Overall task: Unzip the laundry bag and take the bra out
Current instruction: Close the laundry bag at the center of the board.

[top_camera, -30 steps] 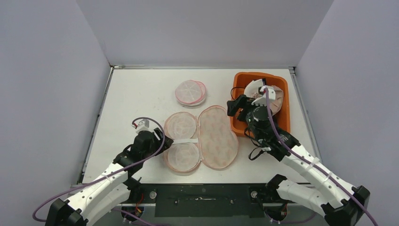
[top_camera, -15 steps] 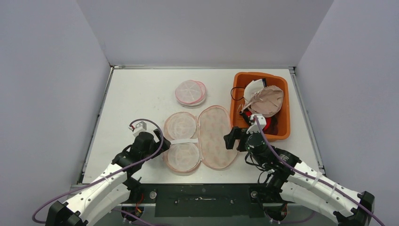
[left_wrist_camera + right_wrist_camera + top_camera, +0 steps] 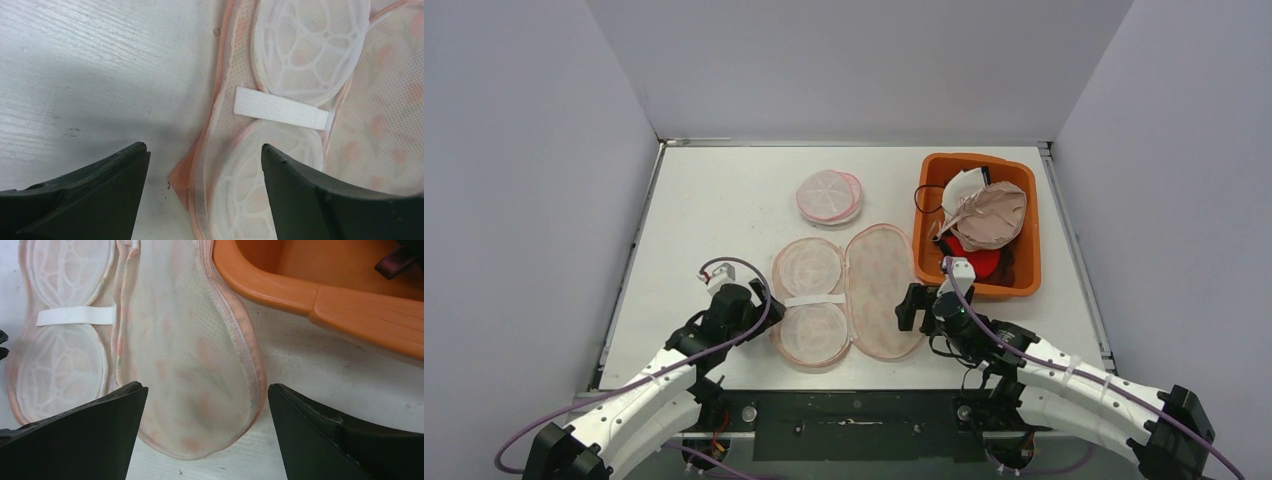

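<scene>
Looking at the last second, you see that the right arm has left the orange bin (image 3: pixel 977 159) at the far right and has come back toward the near edge. The beige bra (image 3: pixel 989 215) now lies inside that bin, on top of the other clothes, and nothing touches it. The laundry bag (image 3: pixel 879 290) lies unzipped and spread flat in the middle of the tabletop (image 3: pixel 714 200). Its mesh lid is folded out to the right, and the two cup frames with the white strap (image 3: pixel 280 107) are on the left. No bra is visible in the open bag. In my judgement this means the task is as good as finished: the zipper is open and the bra is out.

The right hand (image 3: pixel 206 395) hangs low over the near right end of the bag, just beside the near rim of the bin. Its jaws are spread wide and they carry nothing. The left hand (image 3: pixel 205 150) has drawn back a little and has widened. It now hovers over the left edge of the bag, with one finger above bare tabletop and the other above the near cup frame, and it is also empty. Both arms are bent low, close to their bases. A second, folded round bag (image 3: pixel 829 196) stays untouched farther away.
</scene>
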`<state>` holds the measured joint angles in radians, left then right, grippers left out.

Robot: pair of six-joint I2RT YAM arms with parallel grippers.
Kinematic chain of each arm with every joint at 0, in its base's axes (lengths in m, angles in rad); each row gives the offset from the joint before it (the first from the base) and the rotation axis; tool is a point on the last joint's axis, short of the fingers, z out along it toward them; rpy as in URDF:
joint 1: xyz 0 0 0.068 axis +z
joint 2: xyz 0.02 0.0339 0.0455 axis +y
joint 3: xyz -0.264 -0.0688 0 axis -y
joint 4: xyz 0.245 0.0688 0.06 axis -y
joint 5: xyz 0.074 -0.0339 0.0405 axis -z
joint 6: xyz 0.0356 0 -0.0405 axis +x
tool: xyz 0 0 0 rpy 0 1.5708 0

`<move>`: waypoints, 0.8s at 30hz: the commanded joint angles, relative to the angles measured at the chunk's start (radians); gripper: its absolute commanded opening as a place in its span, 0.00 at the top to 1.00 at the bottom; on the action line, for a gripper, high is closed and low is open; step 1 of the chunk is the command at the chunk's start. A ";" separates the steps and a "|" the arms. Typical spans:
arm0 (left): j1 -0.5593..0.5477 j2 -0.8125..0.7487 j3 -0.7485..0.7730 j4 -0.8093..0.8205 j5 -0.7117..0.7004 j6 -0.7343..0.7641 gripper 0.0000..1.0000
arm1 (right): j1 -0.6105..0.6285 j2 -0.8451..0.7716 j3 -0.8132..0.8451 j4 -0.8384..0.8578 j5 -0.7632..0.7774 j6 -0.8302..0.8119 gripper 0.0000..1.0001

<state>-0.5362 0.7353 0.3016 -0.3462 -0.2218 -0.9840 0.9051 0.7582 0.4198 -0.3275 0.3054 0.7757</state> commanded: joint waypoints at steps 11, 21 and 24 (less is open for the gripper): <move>0.013 0.017 -0.045 0.135 0.057 -0.005 0.21 | 0.005 0.176 -0.002 0.257 0.016 -0.050 0.04; 0.016 0.050 -0.056 0.185 0.060 -0.005 0.21 | 0.006 0.066 -0.004 0.063 0.143 0.026 0.02; 0.016 0.059 -0.063 0.191 0.067 -0.009 0.21 | 0.002 0.078 -0.045 0.155 0.080 0.012 0.06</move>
<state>-0.5282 0.7845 0.2508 -0.2188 -0.1699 -0.9874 0.9051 0.8379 0.4088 -0.2508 0.3973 0.7795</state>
